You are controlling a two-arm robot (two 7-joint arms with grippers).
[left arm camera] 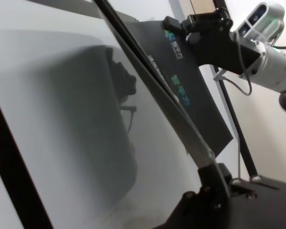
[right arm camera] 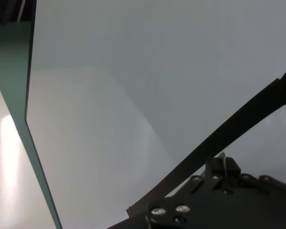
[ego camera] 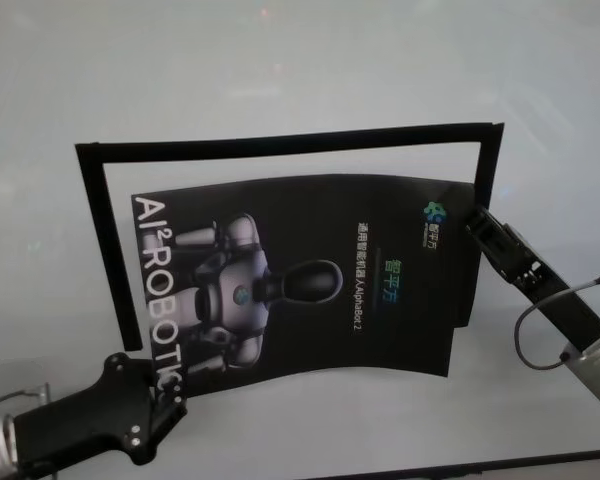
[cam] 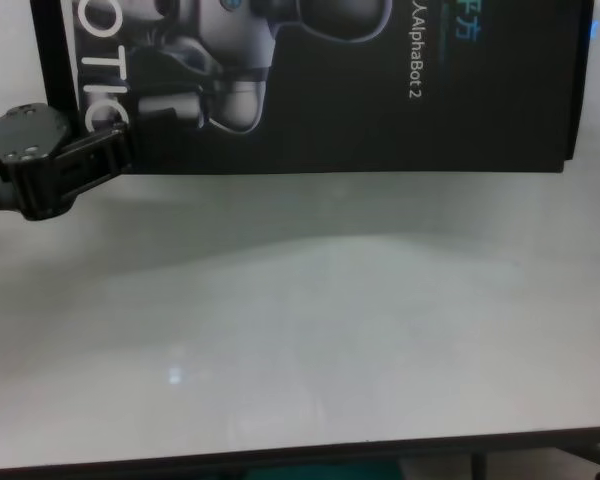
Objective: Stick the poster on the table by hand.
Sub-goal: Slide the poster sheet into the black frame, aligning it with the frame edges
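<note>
poster (ego camera: 300, 285), left side of head view: big white "AI² ROBOTIC" lettering. Centre, small: "AlphaBot 2". Rest unreadable.

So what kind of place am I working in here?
Likely a lab or demo bench, not a home. The white table is bare but for a black tape outline, and the only prop is a robot-brand poster, held by the left gripper and right gripper.
</note>
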